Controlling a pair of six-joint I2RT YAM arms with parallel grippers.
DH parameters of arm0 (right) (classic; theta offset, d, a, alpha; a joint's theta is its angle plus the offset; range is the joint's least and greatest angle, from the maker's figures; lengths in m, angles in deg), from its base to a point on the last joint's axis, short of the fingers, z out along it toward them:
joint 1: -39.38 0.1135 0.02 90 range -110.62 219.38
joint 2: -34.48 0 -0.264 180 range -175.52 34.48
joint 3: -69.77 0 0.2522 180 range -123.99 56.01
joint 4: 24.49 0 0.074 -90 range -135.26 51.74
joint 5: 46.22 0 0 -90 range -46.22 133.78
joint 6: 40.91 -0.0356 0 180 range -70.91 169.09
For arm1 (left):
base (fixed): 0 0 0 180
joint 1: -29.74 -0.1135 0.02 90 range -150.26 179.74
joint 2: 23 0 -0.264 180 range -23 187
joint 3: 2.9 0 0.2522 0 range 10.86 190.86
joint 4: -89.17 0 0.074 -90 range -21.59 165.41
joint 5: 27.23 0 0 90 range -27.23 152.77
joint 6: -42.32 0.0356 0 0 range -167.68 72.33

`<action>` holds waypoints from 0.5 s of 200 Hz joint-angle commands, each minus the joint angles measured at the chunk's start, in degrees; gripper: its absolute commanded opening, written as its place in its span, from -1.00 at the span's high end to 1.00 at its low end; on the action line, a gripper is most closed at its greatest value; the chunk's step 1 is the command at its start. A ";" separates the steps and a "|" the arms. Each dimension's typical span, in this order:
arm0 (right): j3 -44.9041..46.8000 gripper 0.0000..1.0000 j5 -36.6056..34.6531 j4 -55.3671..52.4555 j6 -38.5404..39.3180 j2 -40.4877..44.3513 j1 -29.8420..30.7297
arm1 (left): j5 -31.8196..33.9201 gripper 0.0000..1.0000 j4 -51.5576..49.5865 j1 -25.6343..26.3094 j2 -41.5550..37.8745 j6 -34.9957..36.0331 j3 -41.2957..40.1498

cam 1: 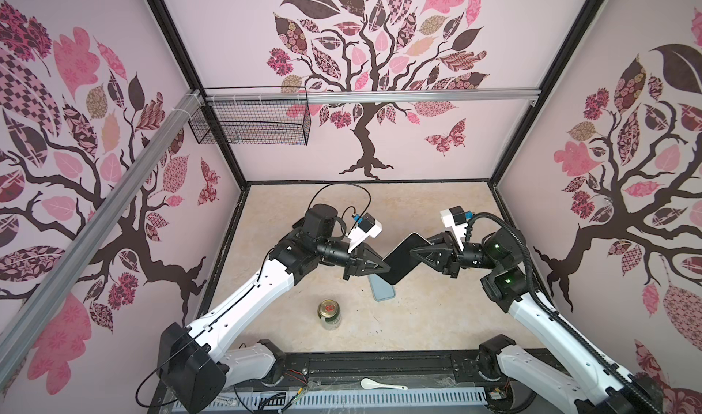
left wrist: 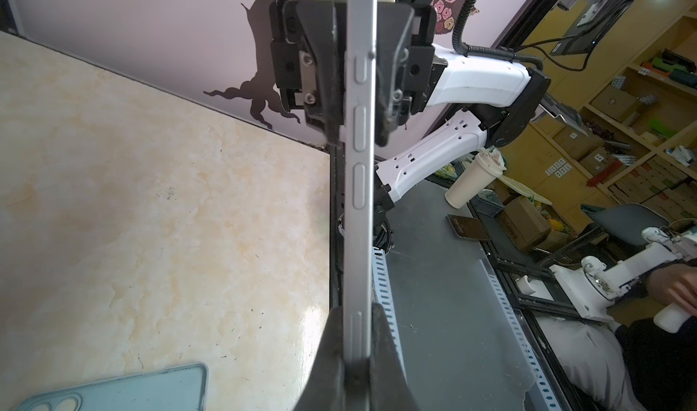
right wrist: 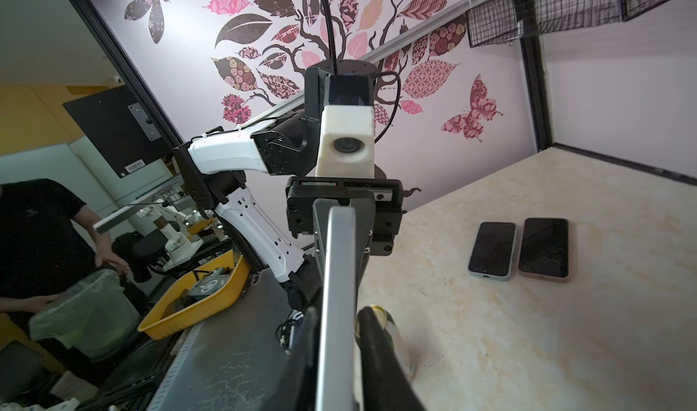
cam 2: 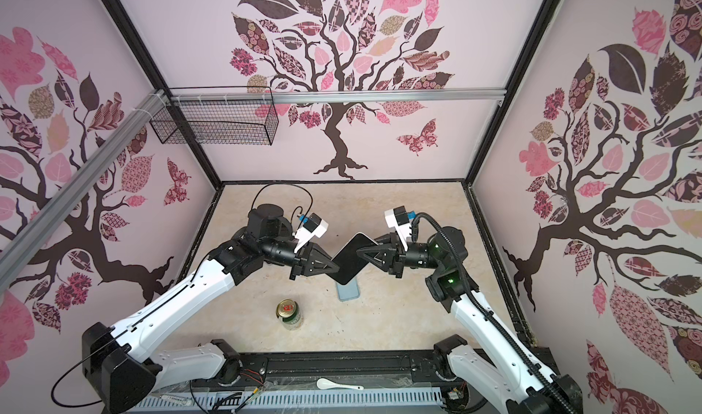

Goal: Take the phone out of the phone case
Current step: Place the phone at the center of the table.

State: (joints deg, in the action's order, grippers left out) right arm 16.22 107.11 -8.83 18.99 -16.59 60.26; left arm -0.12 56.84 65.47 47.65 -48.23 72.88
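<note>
Pink tree-decal walls on three sides; marbled beige tabletop [cam 1: 437, 222] below.

Hard to read: the phone case [cam 1: 381, 288], pale blue-green, lies flat right of centre, its far end covered by the phone [cam 1: 404, 258] held above it in both top views. The left wrist view catches only a corner of the case. Two more phones [right wrist: 492, 248] [right wrist: 545, 248] lie side by side, seen from the right wrist view only; I cannot pick them out from above.

Arms: both reach in from the near corners, wrists level, grippers pointing at each other across the centre. The phone hangs between them, out of its case, dark screen up, turned diagonally.
- Left gripper [cam 1: 387, 267]: clamped tight on the phone's left edge, fingers pressed to both faces.
- Right gripper [cam 1: 412, 250]: fingers stand on either side of the phone's right edge. Whether they press it I cannot tell, though one finger looks a sliver off the glass.

Around:
- A drink can [cam 1: 329, 313] stands upright near-left of the case, apart from it.
- A white spoon [cam 1: 381, 384] lies on the near rail.
- A wire basket [cam 1: 250, 121] hangs in the far-left corner.
</note>
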 commanded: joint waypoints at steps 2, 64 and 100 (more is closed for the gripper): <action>0.33 -0.01 -4.63 6.81 -2.98 2.43 0.21 | -0.01 1.00 11.40 0.13 -2.65 -8.29 -3.22; 7.99 -0.26 -22.56 25.88 -17.77 3.57 3.99 | 14.50 1.00 44.17 1.35 -8.31 -29.89 -13.39; 8.81 -0.25 -23.92 30.23 -21.95 1.91 6.34 | 16.55 1.00 47.08 2.86 -7.99 -31.44 -13.95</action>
State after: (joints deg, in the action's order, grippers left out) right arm 25.77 86.41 13.82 1.54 -13.99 64.94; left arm 13.45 94.22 67.45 40.29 -75.71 59.88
